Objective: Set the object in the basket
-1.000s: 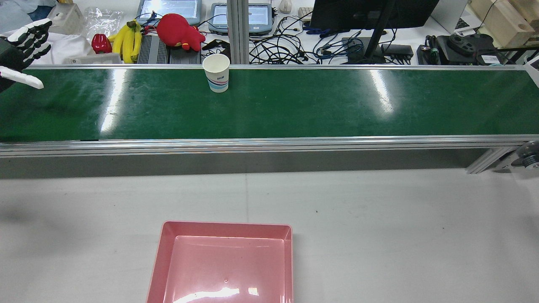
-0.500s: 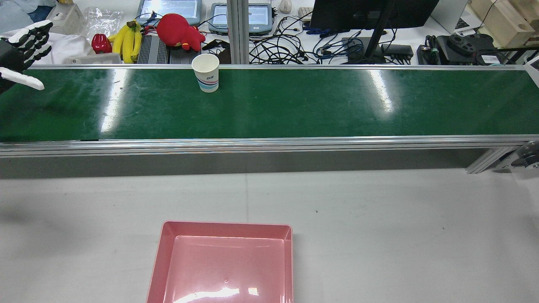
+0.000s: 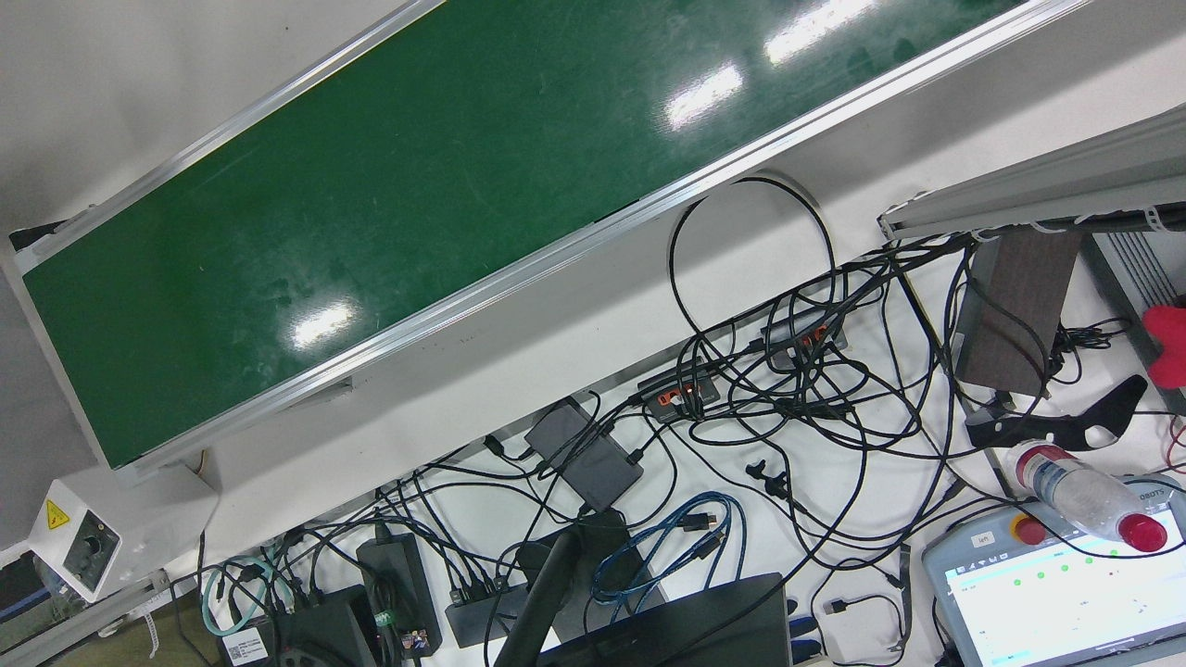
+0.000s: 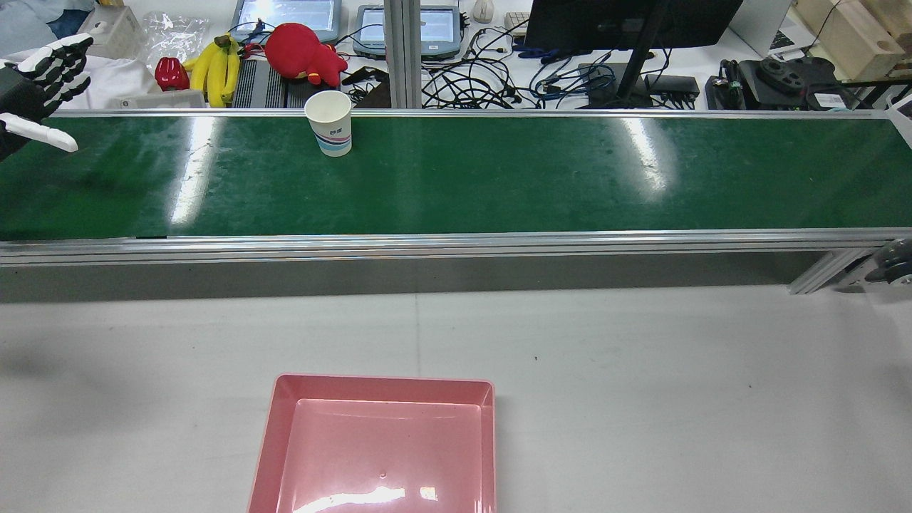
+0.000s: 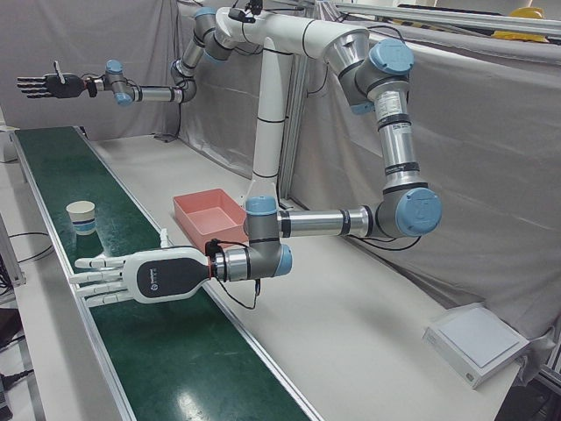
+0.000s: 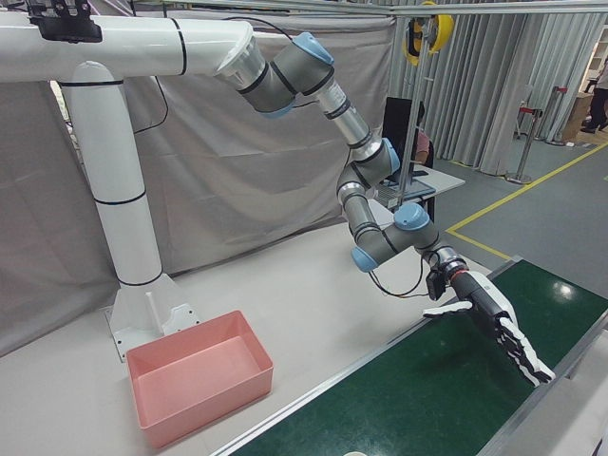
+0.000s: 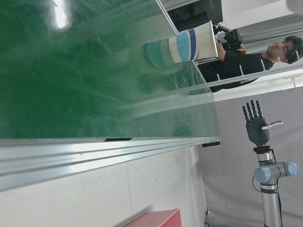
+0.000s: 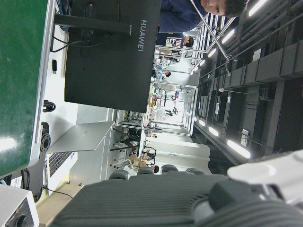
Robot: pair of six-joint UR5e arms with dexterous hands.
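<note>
A white paper cup (image 4: 328, 122) with blue and pink bands stands upright on the far side of the green conveyor belt (image 4: 499, 178). It also shows in the left-front view (image 5: 81, 217) and the left hand view (image 7: 194, 43). My left hand (image 4: 39, 78) is open and empty, held low over the belt's left end, well left of the cup; it shows flat in the left-front view (image 5: 145, 274) and the right-front view (image 6: 489, 318). My right hand (image 5: 48, 85) is open, raised high beyond the belt's far end. The empty pink basket (image 4: 377, 388) sits on the grey table.
Bananas (image 4: 214, 68), a red plush toy (image 4: 303, 50), a monitor stand (image 4: 634, 57) and tangled cables (image 3: 788, 389) crowd the desk behind the belt. An aluminium rail (image 4: 456, 246) edges the belt on the table side.
The cup has travelled left along the belt, toward my left hand. Both hands have stayed about where they were.
</note>
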